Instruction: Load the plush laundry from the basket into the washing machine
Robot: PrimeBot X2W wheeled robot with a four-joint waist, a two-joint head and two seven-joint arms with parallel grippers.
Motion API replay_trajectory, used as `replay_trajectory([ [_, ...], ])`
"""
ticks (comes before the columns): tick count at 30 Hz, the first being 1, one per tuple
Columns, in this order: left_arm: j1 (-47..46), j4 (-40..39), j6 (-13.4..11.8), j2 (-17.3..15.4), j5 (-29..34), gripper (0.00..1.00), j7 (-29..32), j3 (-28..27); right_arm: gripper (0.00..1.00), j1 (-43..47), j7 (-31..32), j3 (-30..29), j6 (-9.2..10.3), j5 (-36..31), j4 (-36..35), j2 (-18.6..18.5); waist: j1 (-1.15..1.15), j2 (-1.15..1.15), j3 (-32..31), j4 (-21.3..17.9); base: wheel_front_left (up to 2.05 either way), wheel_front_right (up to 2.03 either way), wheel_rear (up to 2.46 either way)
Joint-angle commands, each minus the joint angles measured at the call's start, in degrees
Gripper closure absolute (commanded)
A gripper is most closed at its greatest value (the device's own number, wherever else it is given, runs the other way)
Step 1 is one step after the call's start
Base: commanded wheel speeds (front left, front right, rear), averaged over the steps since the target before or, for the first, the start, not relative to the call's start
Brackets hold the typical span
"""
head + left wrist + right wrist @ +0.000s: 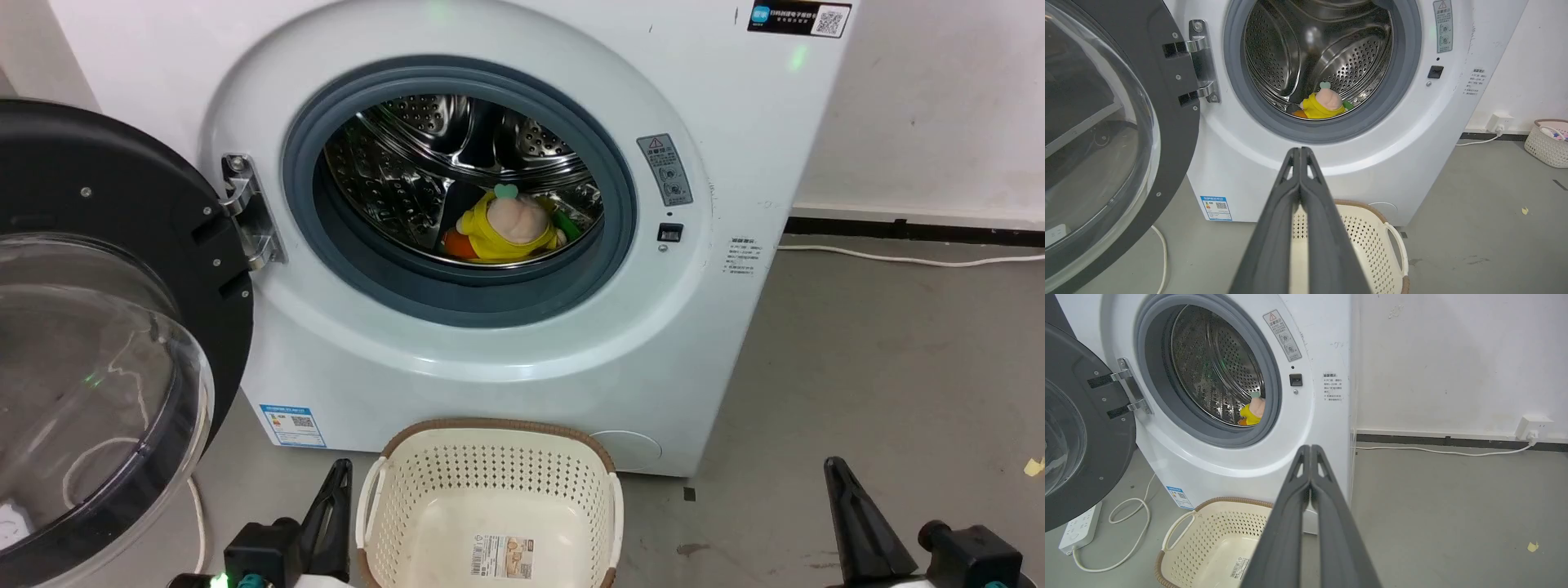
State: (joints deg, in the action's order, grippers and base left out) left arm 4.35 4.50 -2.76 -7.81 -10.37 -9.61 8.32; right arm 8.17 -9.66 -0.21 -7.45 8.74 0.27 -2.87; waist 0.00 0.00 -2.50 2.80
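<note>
The plush doll (508, 227) lies low in the steel drum (424, 139) of the washing machine (718, 327), its pink head toward the opening. The black-framed door (98, 204) stands open at the left. On the floor (882, 367), just in front of the machine, sits the basket (490, 426), a label (502, 557) on its bottom. The left claw (1300, 153) and right claw (1310, 449) flank it, each with its fingers pressed together.

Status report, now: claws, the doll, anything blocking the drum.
Left claw and right claw shut, empty. Plush doll lying in the drum; basket empty. Door open, nothing across the port.
</note>
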Motion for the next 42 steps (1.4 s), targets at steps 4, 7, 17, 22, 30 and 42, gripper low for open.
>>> replay_trajectory([
  [4, -1.27, -0.61, 0.46, 0.61, 1.04, 1.00, 0.68, -0.75, 1.00, -1.33, 0.69, 0.05, -0.01, -1.01, -0.09, 0.00, 0.00, 0.00, 0.15, -0.17, 0.00, 0.00, 0.00],
  [7, -1.39, -0.76, 0.55, 0.78, 1.41, 1.00, 1.04, -1.05, 1.00, -1.60, 1.05, 0.06, -0.01, -1.31, -0.10, 0.00, 0.00, 0.00, 0.24, -0.27, 0.00, 0.00, 0.00],
  [17, -1.80, -1.28, 0.85, 1.35, 2.63, 1.00, 2.21, -2.04, 1.00, -2.50, 2.22, 0.08, -0.02, -2.33, -0.12, 0.00, 0.00, 0.00, 0.55, -0.61, 0.00, 0.00, 0.00],
  [22, -2.00, -1.53, 1.00, 1.63, 3.24, 1.00, 2.79, -2.54, 1.00, -2.95, 2.81, 0.09, -0.02, -2.84, -0.13, 0.00, 0.00, 0.00, 0.71, -0.79, 0.00, 0.00, 0.00],
  [30, -2.32, -1.94, 1.24, 2.08, 4.22, 1.00, 3.73, -3.33, 1.00, -3.66, 3.75, 0.11, -0.02, -3.64, -0.15, 0.00, 0.00, 0.00, 0.95, -1.06, 0.00, 0.00, 0.00],
  [42, -2.76, -2.50, 1.58, 2.71, 5.57, 1.00, 5.01, -4.43, 1.00, -4.65, 5.05, 0.13, -0.02, -4.76, -0.18, 0.00, 0.00, 0.00, 1.29, -1.44, 0.00, 0.00, 0.00],
])
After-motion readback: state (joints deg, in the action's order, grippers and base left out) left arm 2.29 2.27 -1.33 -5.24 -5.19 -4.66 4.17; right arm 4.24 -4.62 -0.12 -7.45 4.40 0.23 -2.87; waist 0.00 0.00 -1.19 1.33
